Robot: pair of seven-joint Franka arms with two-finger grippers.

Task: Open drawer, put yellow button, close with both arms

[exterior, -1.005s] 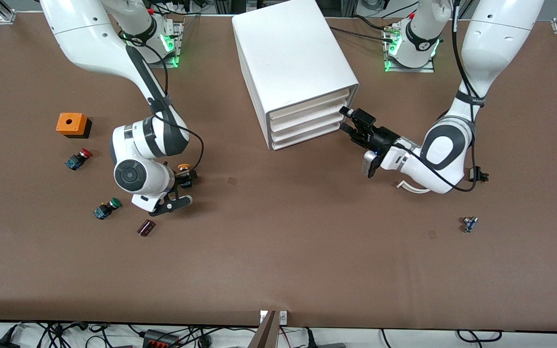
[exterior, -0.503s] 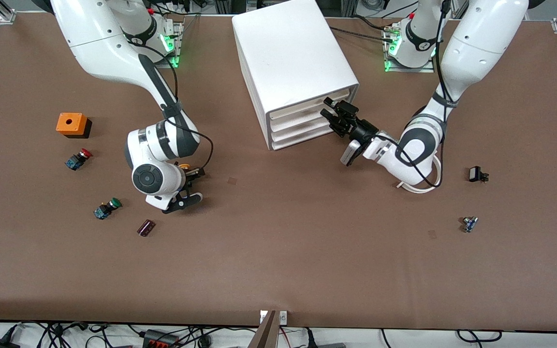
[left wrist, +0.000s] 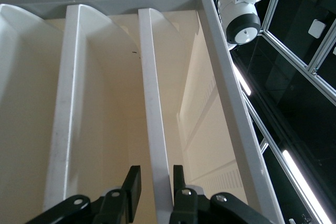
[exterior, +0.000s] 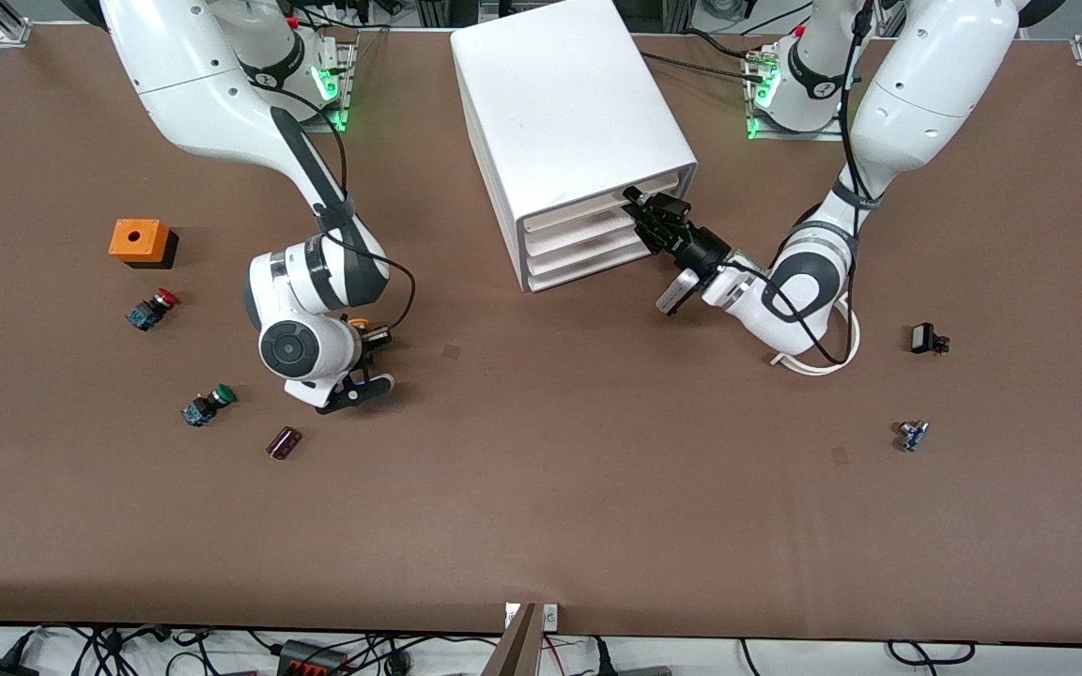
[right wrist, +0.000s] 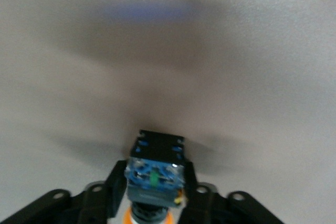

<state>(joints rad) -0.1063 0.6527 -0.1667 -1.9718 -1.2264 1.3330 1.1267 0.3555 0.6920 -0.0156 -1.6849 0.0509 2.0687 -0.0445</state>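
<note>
Nearest the front camera, a small dark maroon glossy block [exterior: 284,442] is lying on the matte brown table [exterior: 541,507], toward the right arm's end. A tiny blue-and-black component [exterior: 913,435] is sitting toward the left arm's end. No brand, label or writing is readable on any item.

Farther from the camera, a green-capped push-button on a blue-black body [exterior: 207,405] is lying on its side. Beside it, the right arm's black two-finger gripper [exterior: 364,361] is hanging just over the table, its fingers [right wrist: 114,188] clamping the yellow button [right wrist: 154,177], a small switch with a round yellow-orange cap and a black and blue body. In the right wrist view the blue end of the body is facing the lens, with the orange cap tucked down between the fingers.

Farther again, a red-capped push-button [exterior: 152,308] and a small black boxy part [exterior: 926,338] are resting at the table's two ends. An orange cube with a round hole on top [exterior: 139,240] is standing past the red one.

The left arm's black gripper [exterior: 646,212] is reaching into the front of the large smooth white plastic box-shaped cabinet [exterior: 564,113]. Its fingers [left wrist: 133,184] are straddling the thin front lip of the top drawer [left wrist: 155,129], slightly apart, not clamping. The drawer, a shallow cream-white tray, is sitting closed.
</note>
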